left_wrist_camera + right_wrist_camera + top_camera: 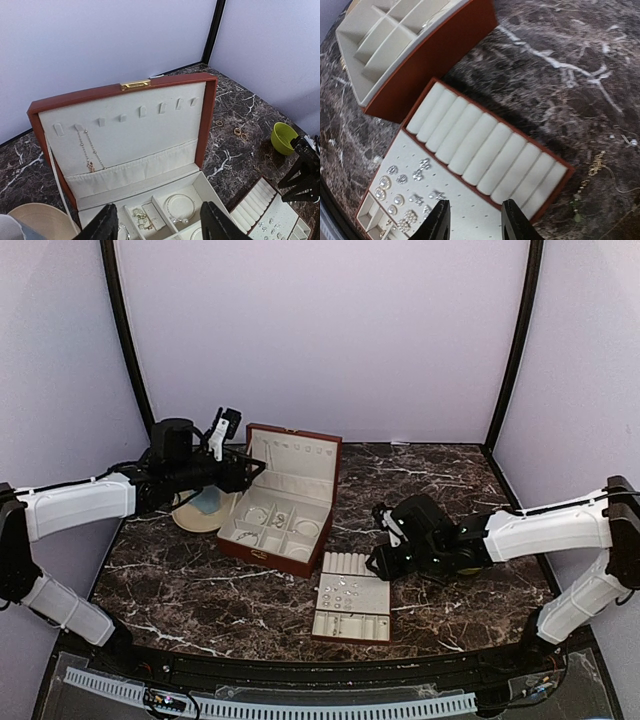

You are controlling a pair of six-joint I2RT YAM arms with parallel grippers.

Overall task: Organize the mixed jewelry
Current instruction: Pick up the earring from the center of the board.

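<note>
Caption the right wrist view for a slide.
Open end effector hovers over studs on the tray, box beyond.

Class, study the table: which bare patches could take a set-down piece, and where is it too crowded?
Bare marble table lies front-left, between the jewelry box, the ring tray and the near edge; also far back-right, beyond the right arm. Crowded: between box and tray, and over the tray where the right gripper hovers.
</note>
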